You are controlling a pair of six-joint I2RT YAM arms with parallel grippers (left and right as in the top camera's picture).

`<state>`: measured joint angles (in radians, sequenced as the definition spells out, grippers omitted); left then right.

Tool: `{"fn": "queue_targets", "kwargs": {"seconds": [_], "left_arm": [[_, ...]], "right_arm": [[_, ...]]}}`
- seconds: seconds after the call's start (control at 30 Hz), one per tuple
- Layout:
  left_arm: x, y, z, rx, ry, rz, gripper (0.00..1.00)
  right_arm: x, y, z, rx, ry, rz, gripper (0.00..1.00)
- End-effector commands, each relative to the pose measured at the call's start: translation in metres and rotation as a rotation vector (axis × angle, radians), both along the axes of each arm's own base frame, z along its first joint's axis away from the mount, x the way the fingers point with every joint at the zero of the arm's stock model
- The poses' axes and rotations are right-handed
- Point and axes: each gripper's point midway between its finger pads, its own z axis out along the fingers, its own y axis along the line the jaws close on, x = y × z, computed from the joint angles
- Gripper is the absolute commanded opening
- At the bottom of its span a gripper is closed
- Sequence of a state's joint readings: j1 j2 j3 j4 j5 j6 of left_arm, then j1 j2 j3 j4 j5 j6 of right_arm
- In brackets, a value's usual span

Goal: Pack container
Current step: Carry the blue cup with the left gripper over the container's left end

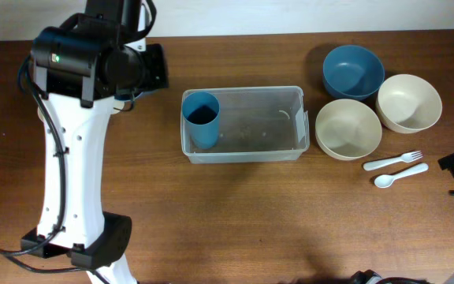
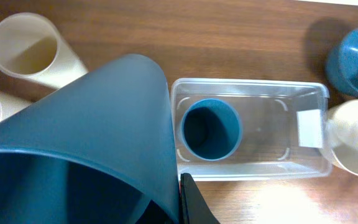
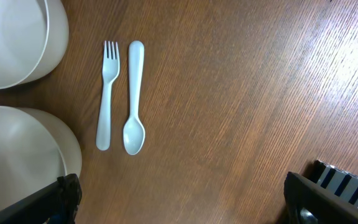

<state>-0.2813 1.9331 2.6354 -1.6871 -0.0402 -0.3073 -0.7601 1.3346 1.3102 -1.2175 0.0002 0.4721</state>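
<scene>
Container (image 1: 243,89): blue cup (image 1: 201,118) upright at worktop-left end. Left tool (image 2: 180,200) clamped on second cup (image 2: 86,137), likely for nesting; right tool (image 3: 182,199) apart.

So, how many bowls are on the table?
3. The blue bowl sits right of the container, towards the back. One cream bowl sits beside the container's right end; the second cream bowl is further right. The left arm may hide others.

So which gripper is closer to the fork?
Right. The right gripper hovers open near the fork; the left gripper is far off beyond the container, holding a cup.
</scene>
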Motion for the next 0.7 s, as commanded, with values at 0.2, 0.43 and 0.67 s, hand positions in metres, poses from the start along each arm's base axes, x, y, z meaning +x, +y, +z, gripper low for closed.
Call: {"fn": "queue_targets", "kwargs": {"seconds": [0.2, 0.43, 0.67], "left_arm": [[-0.031, -0.026, 0.04, -0.017, -0.118, -0.12, 0.02], [-0.046, -0.055, 0.043, -0.044, -0.118, -0.213, 0.02], [-0.051, -0.067, 0.043, -0.057, -0.114, -0.249, 0.03]], "right_arm": [[-0.002, -0.003, -0.001, -0.005, 0.008, -0.018, 0.99], [-0.002, -0.003, -0.001, -0.005, 0.008, -0.018, 0.99], [-0.002, -0.003, -0.001, -0.005, 0.008, -0.017, 0.99]]}}
